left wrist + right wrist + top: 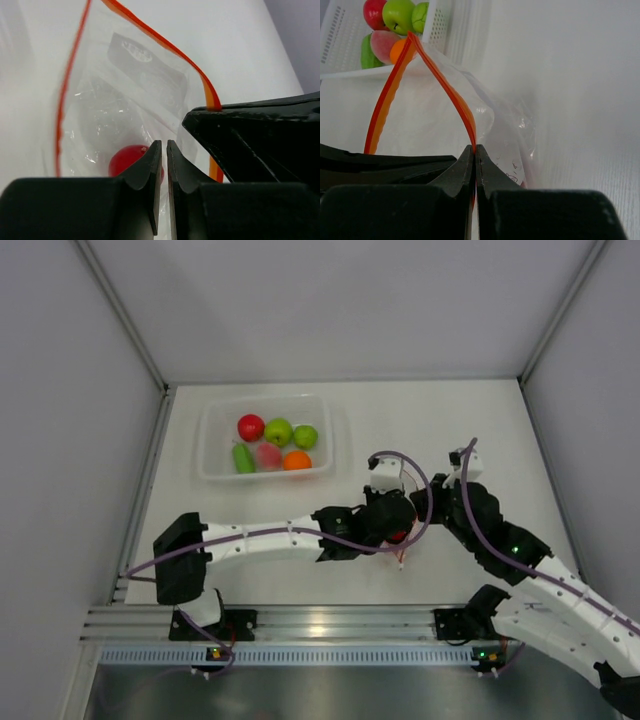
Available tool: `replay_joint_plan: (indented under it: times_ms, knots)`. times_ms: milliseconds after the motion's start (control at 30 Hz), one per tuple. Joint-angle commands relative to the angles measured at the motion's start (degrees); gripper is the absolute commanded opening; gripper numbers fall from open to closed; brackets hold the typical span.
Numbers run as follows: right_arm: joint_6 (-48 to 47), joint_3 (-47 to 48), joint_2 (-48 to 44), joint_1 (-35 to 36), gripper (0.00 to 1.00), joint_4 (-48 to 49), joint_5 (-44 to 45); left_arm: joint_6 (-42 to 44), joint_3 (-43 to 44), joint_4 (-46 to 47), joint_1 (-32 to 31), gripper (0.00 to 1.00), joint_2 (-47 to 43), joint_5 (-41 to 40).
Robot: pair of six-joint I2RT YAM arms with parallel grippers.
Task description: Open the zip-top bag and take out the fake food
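Your right hand (475, 152) is clamped shut on the orange strip (447, 90) of the bag (505, 130), its fingertips meeting right on that lip. Your left hand (164, 150) sits just beside it, touching or nearly so, with its fingers drawn together to a thin slit on the bag's clear film. The opposite strip runs down past the outer side of the left hand, so the mouth gapes wide between the two lips. Straight ahead of the left fingertips, inside the bag and partly hidden behind the left finger, lies one red fruit (127, 159). From above you see it only as a red spot under the two hands where they meet. The bag hangs below both hands, away from the tub (215, 430), which stands well beyond them on the tabletop (450, 430). Six other fruits (279, 430) sit in the tub: red, three green, pink and orange. From the right wrist, the far end of the strips lines up with the tub's near wall; you cannot tell whether they touch.
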Motion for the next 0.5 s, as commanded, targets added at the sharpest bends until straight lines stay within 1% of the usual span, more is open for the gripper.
replay_joint_plan:
  times_ms: [0, 100, 200, 300, 333, 467]
  knots:
    - [0.6, -0.2, -0.9, -0.2, 0.0, 0.7, 2.0, -1.7, 2.9, 0.9, -0.1, 0.15, 4.8, 0.8]
    - [0.3, -0.2, -0.9, -0.2, 0.0, -0.1, 3.1, -3.2, 2.7, 0.5, -0.1, 0.15, 6.8, 3.2]
    - [-0.6, -0.3, -1.5, -0.2, 0.0, -1.2, 4.0, -4.8, 2.1, -1.3, -0.2, 0.19, 7.8, 4.8]
    - [-2.5, 0.0, -1.5, -0.1, 0.0, -3.1, 3.9, -6.0, 1.8, -4.2, -0.1, 0.27, 8.8, 6.2]
    - [-3.5, 0.0, -1.6, -0.2, 0.0, -3.5, 3.3, -5.9, 1.9, -4.6, -0.1, 0.34, 9.1, 6.7]
    - [-5.2, -1.1, -3.1, -0.2, 0.0, -4.7, 0.8, -5.6, 2.6, -5.2, -0.1, 0.44, 11.6, 13.5]
